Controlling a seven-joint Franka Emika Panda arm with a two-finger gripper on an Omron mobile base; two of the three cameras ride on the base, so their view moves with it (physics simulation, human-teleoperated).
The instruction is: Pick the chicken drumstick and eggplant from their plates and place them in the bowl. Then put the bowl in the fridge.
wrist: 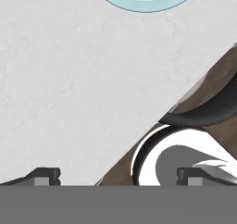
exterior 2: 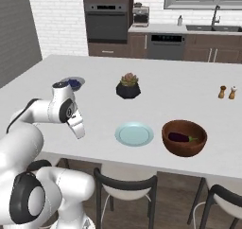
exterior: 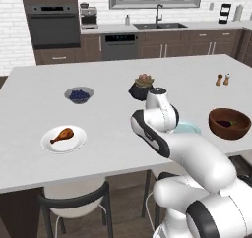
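chicken drumstick [exterior: 62, 134] on white plate [exterior: 63, 139], left base view

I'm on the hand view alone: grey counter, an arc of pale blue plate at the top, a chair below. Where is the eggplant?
Observer: The small dark purple eggplant lies inside the large reddish-brown wooden bowl, just right of the round pale blue plate.
Operator: And the drumstick?
Observer: The orange-brown chicken drumstick lies on the round white plate, near the counter's front edge, on the other side of the arm from the bowl.
Operator: Anything near that plate?
Observer: A small grey bowl of blueberries sits further back on the counter, apart from it.
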